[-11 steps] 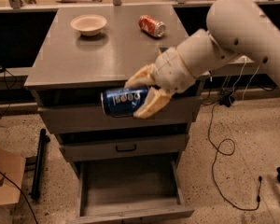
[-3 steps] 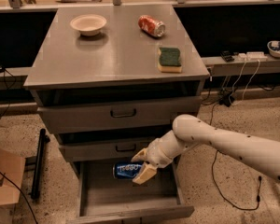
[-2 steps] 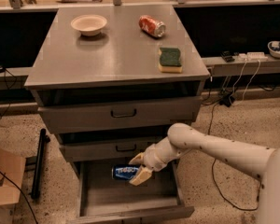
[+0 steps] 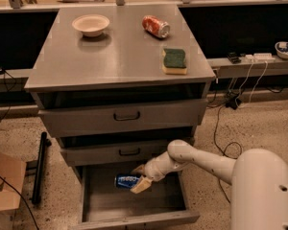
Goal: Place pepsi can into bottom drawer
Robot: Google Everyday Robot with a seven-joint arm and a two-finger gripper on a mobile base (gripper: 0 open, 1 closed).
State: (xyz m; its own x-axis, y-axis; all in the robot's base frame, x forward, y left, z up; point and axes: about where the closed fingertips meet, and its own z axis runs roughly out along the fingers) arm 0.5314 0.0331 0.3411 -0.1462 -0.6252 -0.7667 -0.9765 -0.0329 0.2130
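Observation:
The pepsi can [image 4: 126, 180] is dark blue and lies on its side, low inside the open bottom drawer [image 4: 134, 202], toward its back. My gripper [image 4: 139, 177] reaches into the drawer from the right. Its two tan fingers [image 4: 142, 185] are closed on the can's right end, one above and one below. The white arm runs from the lower right corner to the drawer, just under the middle drawer's front. I cannot tell whether the can rests on the drawer floor or hangs just above it.
On the cabinet top stand a white bowl [image 4: 90, 24], a red-orange can [image 4: 156, 26] on its side and a green-yellow sponge [image 4: 174, 60]. The two upper drawers [image 4: 126, 115] are shut. A black bar [image 4: 40, 166] and a cardboard box [image 4: 5, 181] lie left; cables [image 4: 220, 128] lie right.
The arm brought the can down from in front of the top drawer into the open bottom drawer. Over the last second the can sank a little lower and deeper.

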